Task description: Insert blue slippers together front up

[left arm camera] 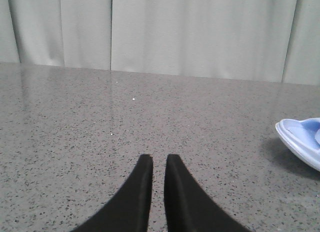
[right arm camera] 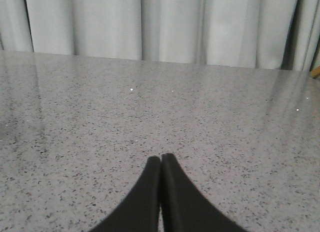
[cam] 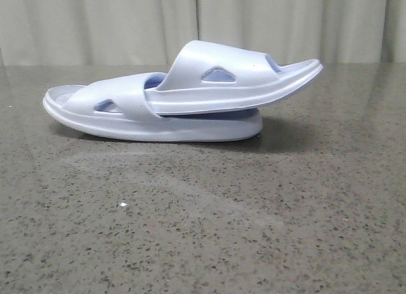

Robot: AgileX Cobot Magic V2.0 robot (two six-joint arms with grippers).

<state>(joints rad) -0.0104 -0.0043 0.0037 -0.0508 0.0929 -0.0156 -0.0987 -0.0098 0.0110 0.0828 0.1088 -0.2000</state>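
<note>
The two blue slippers lie nested at the middle of the table in the front view. The lower slipper [cam: 120,113] rests flat on its sole. The upper slipper [cam: 222,84] is pushed under the lower one's strap, and its right end sticks up and out. One slipper end also shows in the left wrist view [left arm camera: 301,139], well off to the side of my left gripper [left arm camera: 159,159]. That gripper is empty, with only a narrow gap between its fingers. My right gripper [right arm camera: 161,159] is shut and empty over bare table. Neither gripper shows in the front view.
The table is a grey speckled stone top [cam: 203,230]. A pale curtain [cam: 127,21] hangs behind its far edge.
</note>
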